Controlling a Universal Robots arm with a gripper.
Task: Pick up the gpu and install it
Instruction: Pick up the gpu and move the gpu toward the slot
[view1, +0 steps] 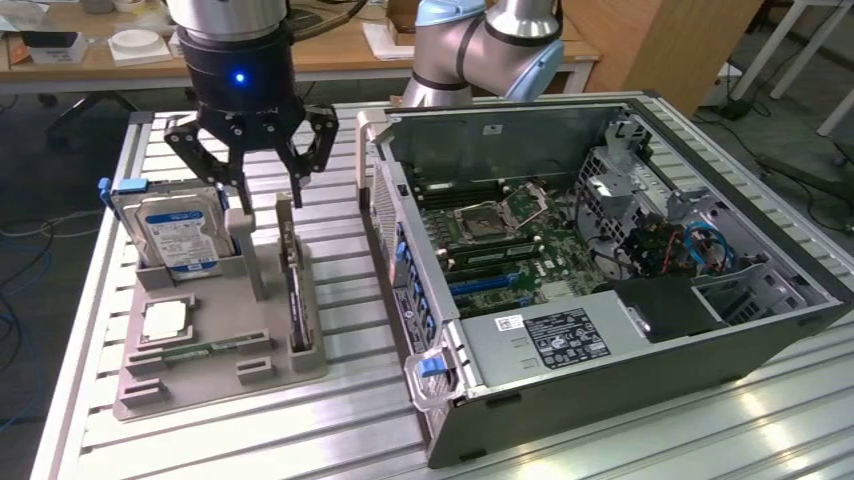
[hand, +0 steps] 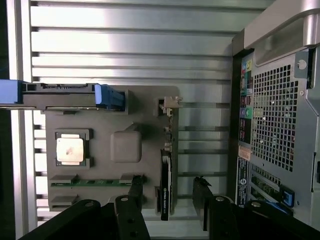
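- Slatted metal table (view1: 267, 440) fills the bottom edge of the exterior view and carries everything else.
- Open computer case (view1: 641, 380) takes up the right half of the frame, lying on its side with the motherboard exposed.
- Grey parts tray (view1: 214, 385) sits at the lower left of the frame, just beside the case.
- Robot hand (view1: 263, 185) hangs over the tray's far end at the upper left. Its fingers (view1: 304, 150) are spread wide apart, and it holds nothing and touches nothing.
- A hard drive (view1: 174, 230) stands upright in the tray, left of the hand.
- The gpu (view1: 299, 300) stands on edge in a slot along the tray's right side.
  - Its long axis runs from the upper part of the frame down toward the camera, parallel to the case's back panel.
  - Its silver bracket (view1: 284, 215) is at the far end.
  - The card lies below the hand and slightly to the exterior view's right of its middle, with the right fingertip near the bracket end.
  - In the wrist view the gpu (hand: 165, 185) lies between the two fingers, so the hand (hand: 167, 182) looks lined up across the card's thin side.
- A processor (view1: 163, 318) lies flat and a green memory stick (view1: 200, 350) stands on edge in the tray.
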